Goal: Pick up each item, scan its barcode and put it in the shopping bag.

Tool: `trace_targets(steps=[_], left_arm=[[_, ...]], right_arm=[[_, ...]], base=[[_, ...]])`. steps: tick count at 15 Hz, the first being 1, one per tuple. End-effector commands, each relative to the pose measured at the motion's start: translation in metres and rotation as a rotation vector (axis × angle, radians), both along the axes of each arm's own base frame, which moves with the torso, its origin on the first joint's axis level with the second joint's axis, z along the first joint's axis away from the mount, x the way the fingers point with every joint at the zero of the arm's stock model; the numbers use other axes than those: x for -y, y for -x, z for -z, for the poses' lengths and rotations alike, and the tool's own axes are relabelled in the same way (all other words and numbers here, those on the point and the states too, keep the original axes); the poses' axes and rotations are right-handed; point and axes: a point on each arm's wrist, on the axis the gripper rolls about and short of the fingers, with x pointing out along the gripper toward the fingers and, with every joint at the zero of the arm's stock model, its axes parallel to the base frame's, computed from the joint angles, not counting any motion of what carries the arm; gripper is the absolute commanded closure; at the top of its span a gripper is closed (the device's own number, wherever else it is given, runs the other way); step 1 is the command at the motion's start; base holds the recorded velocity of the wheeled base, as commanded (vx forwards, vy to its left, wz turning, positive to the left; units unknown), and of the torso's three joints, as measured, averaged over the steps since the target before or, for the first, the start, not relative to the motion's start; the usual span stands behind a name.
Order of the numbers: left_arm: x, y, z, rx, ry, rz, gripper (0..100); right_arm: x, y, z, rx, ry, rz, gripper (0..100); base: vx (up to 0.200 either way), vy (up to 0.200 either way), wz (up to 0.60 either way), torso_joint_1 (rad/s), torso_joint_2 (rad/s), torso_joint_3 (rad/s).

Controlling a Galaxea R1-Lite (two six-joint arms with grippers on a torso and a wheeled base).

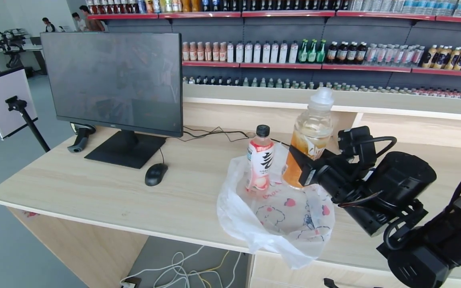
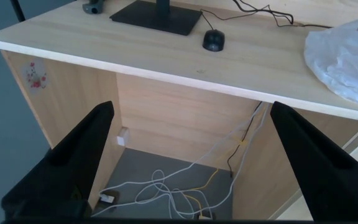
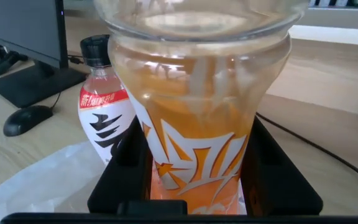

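My right gripper point(image 1: 299, 162) is shut on an orange drink bottle point(image 1: 309, 140) with a white cap, holding it nearly upright over the far right rim of the shopping bag point(image 1: 270, 218). The bag is translucent white plastic and lies open on the counter. A pink bottle point(image 1: 260, 160) with a black cap stands at the bag's far rim, its base veiled by plastic. In the right wrist view the orange bottle point(image 3: 197, 124) sits between black fingers point(image 3: 120, 177), with the pink bottle point(image 3: 104, 118) just beside it. My left gripper point(image 2: 191, 162) hangs open below the counter's front edge.
A monitor point(image 1: 114, 80) on its stand occupies the counter's left half, with a mouse point(image 1: 155, 174) in front and a handheld scanner point(image 1: 80, 138) at its left. Cables run behind the bottles. Shelves of drinks point(image 1: 334, 52) stand beyond the counter.
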Motion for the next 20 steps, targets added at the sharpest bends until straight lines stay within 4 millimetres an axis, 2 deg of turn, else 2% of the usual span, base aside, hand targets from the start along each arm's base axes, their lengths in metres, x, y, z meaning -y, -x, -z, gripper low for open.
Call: trace_targets(steps=[1, 6, 11, 20], left_arm=[[0.0, 0.0, 0.0, 0.0, 0.0, 0.0, 0], [0.0, 0.0, 0.0, -0.001, 0.0, 0.0, 0], [0.0, 0.0, 0.0, -0.001, 0.002, 0.0, 0], [0.0, 0.0, 0.0, -0.004, -0.001, 0.0, 0]], right_arm=[[0.001, -0.017, 0.016, -0.03, 0.016, 0.027, 100], [-0.002, -0.029, 0.029, -0.051, 0.025, 0.034, 100], [-0.003, -0.03, 0.037, -0.074, 0.037, 0.034, 100], [-0.006, -0.038, 0.043, -0.076, 0.04, 0.036, 100]], base=[[0.0, 0.0, 0.0, 0.0, 0.0, 0.0], [0.0, 0.0, 0.0, 0.0, 0.0, 0.0], [0.0, 0.0, 0.0, 0.0, 0.0, 0.0], [0.0, 0.0, 0.0, 0.0, 0.0, 0.0]])
